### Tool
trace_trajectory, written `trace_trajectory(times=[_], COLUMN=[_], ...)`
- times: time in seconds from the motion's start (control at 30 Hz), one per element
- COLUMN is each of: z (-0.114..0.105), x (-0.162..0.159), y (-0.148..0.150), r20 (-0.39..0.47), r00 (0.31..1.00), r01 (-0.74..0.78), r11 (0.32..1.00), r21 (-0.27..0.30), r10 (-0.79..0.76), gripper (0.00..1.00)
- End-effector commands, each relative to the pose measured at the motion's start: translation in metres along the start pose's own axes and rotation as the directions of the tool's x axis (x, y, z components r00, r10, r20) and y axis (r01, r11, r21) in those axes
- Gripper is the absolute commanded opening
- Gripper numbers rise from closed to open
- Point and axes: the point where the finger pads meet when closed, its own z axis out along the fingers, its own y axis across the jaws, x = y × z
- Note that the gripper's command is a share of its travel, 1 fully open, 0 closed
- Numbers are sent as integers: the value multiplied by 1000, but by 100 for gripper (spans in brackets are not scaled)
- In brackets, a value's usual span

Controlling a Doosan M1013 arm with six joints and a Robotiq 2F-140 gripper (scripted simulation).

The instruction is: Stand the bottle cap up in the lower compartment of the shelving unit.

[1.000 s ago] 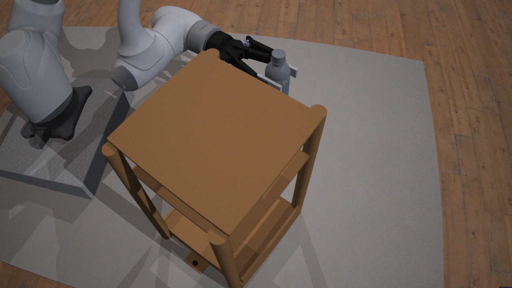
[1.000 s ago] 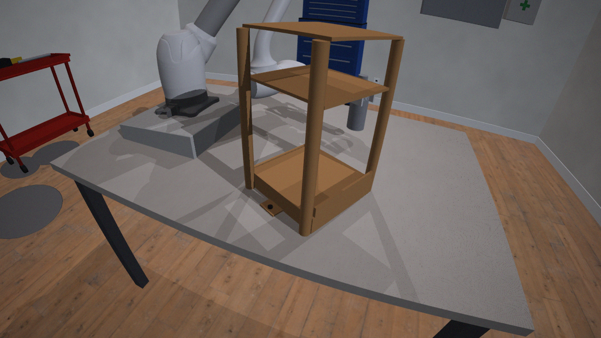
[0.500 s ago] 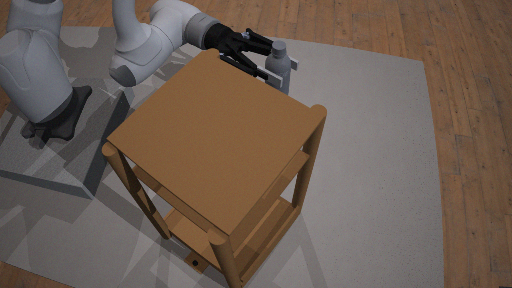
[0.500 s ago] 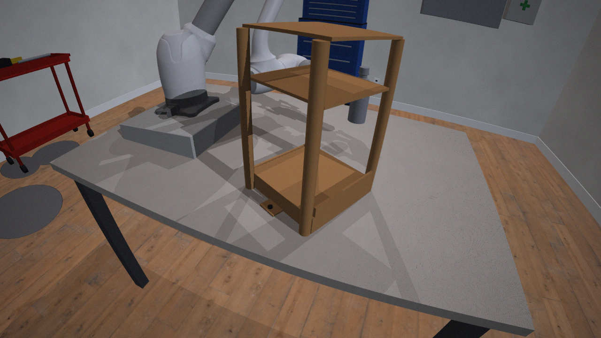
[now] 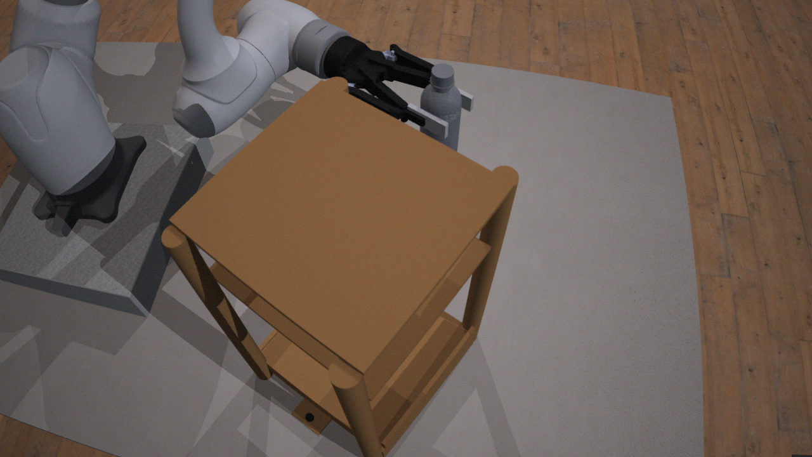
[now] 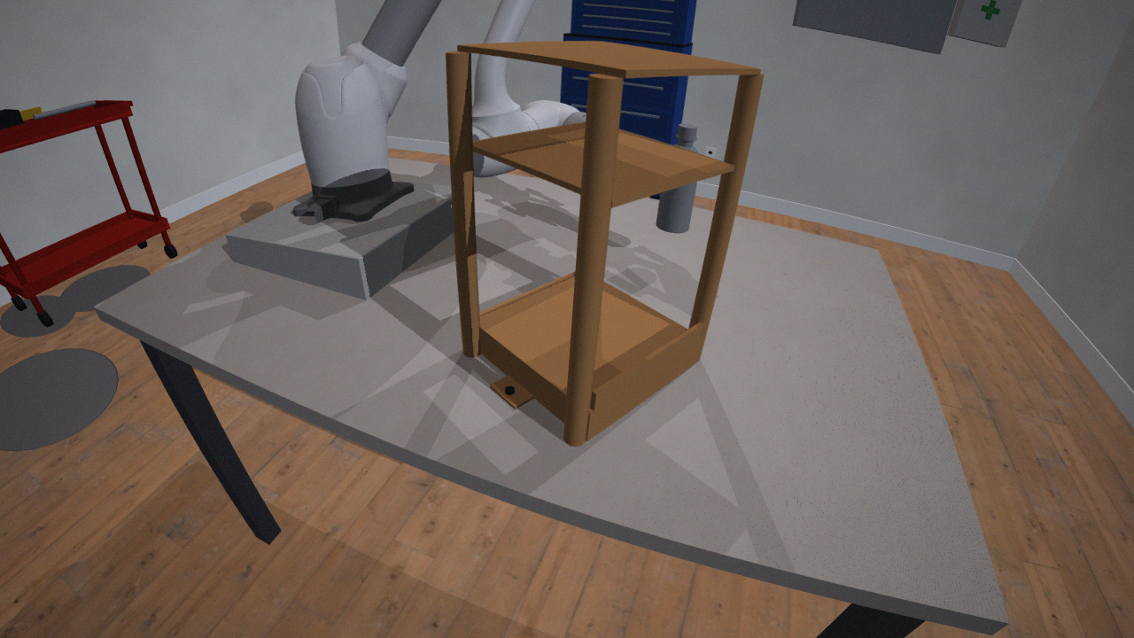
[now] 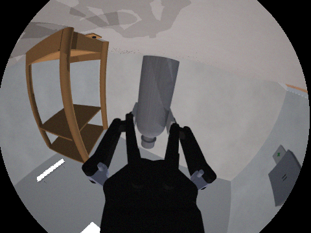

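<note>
The grey bottle [image 5: 441, 105] stands cap up in the air beside the far right side of the brown shelving unit [image 5: 340, 227]. My gripper [image 5: 448, 116] is shut on the bottle's upper body, just below the shoulder. In the exterior view the bottle [image 6: 679, 188] hangs above the table behind the unit, partly hidden by the middle shelf. In the wrist view the bottle [image 7: 155, 95] sits between my two black fingers, with the shelving unit [image 7: 69, 95] to the left. The lower compartment [image 6: 570, 317] holds nothing.
The robot's base [image 5: 62, 113] stands on a grey block at the table's far left. A small brown bracket [image 5: 309, 417] fixes the unit to the table. A red cart [image 6: 71, 198] and a blue cabinet [image 6: 634, 47] stand off the table.
</note>
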Motion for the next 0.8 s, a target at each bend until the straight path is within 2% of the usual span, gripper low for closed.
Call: trace_trajectory(times=[0.0, 0.3, 0.77], z=[0, 0, 0], x=[0, 0, 0], y=[-1, -7, -35], r20=[0, 0, 0], r00=[1000, 1000, 1000], r01=[0, 0, 0], r11=[1000, 1000, 1000], r21=[0, 0, 0], r10=[0, 0, 0], gripper=[0, 0, 0])
